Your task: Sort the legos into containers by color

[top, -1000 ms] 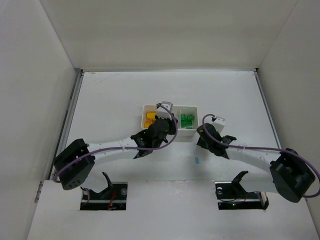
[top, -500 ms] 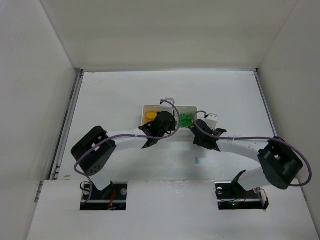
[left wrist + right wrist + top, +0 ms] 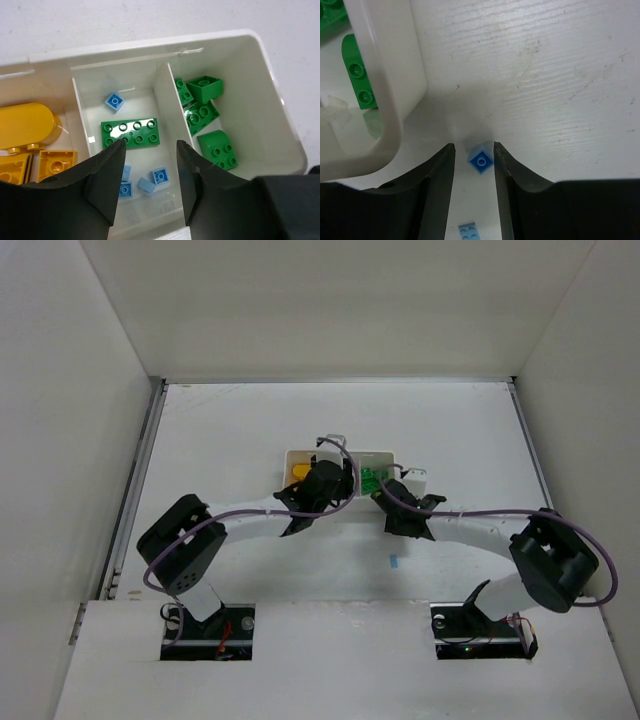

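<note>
Left wrist view: my left fingers (image 3: pixel 150 146) stand open over the tray (image 3: pixel 260 85), mid-table; a green brick (image 3: pixel 131 133) lies with blue bricks (image 3: pixel 115 101) in its middle compartment. My right fingers (image 3: pixel 473 147) are open around a loose blue brick (image 3: pixel 480 162).

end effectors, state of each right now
left end effector: open, holding nothing
right end effector: jaws either side of a blue lego, grip cannot be told
</note>
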